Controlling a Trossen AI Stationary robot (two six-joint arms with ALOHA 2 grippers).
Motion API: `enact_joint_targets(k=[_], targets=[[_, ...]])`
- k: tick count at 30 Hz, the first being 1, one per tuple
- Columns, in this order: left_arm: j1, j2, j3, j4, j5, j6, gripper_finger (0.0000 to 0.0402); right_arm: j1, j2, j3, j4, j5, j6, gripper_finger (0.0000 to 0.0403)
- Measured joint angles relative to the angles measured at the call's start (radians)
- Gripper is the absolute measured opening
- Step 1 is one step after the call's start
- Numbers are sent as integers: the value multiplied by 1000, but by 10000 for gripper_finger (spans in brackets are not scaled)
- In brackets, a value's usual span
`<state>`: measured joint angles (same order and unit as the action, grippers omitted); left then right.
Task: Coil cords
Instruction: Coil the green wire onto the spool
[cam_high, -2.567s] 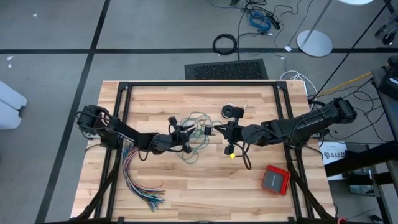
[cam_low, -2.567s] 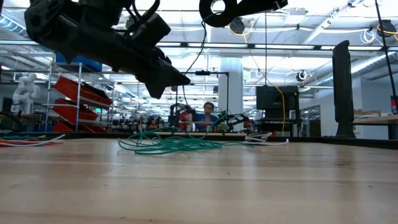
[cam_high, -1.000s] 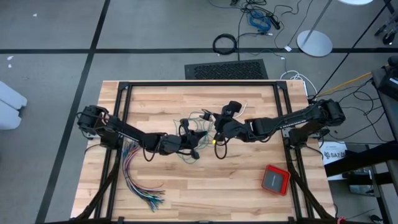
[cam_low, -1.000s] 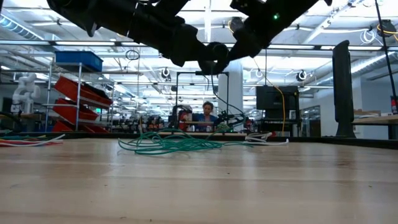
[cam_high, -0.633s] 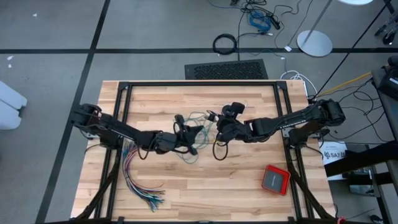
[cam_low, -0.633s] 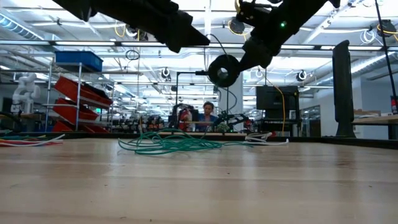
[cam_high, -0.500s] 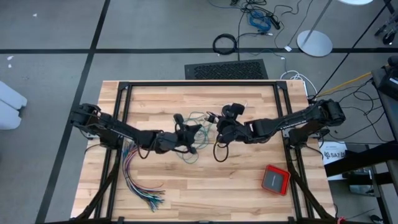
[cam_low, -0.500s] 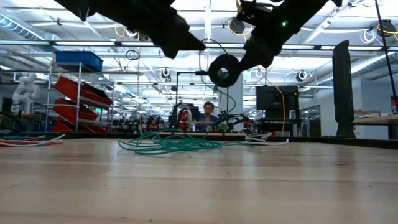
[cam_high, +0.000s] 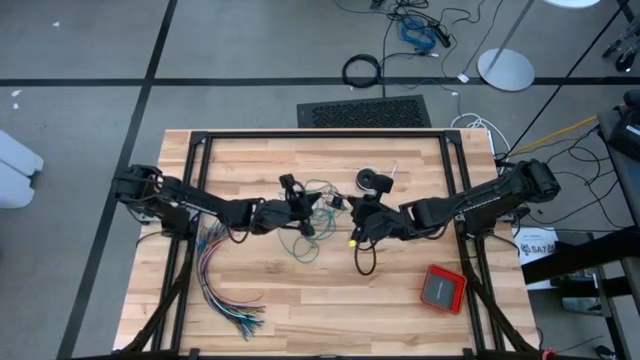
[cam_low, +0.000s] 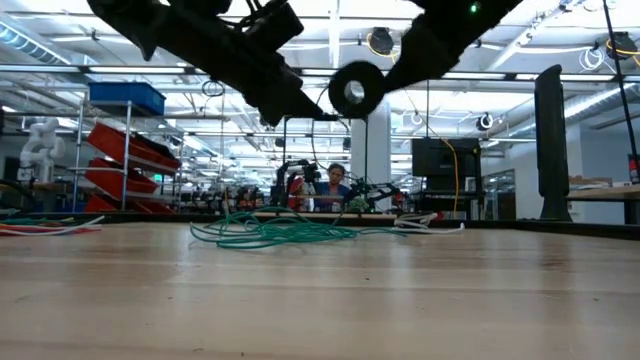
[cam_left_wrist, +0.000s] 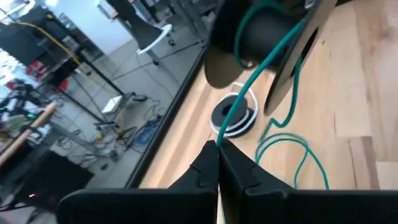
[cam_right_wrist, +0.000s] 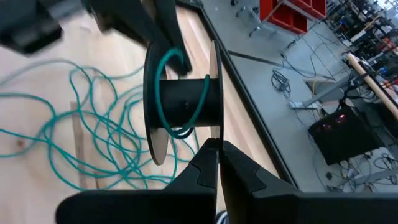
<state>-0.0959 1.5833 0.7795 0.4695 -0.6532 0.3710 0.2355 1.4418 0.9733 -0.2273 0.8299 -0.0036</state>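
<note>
Cord between both arms, mid-table

Wooden table inside a black frame, with cords and small items lying on it

A loose tangle of teal-green cord lies mid-table, toward the far edge. A black-and-white spool sits near the far edge. A fan of many-coloured wires lies by the left edge, and a red box rests near the front right corner.

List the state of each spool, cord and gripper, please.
held spool: lifted, one turn of teal cord on it.
teal cord: mostly a loose tangle on the table.
left gripper: shut on teal cord.
right gripper: shut on held spool's rim.
second spool: lying on table, white cord wound on it.
</note>
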Motion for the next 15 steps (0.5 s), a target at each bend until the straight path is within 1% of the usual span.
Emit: enact_joint_targets(k=[5, 8, 12, 15], targets=[[38, 0, 0, 47, 140, -20, 0, 4, -39, 0, 37, -24, -5, 0], [51, 0, 0, 71, 227, -25, 0, -2, -42, 0, 42, -27, -1, 0], [58, 0, 0, 98, 276, -27, 3, -22, -42, 0, 90, -48, 0, 0], [69, 0, 0, 92, 284, -49, 18, -32, -42, 0, 136, -47, -27, 0]])
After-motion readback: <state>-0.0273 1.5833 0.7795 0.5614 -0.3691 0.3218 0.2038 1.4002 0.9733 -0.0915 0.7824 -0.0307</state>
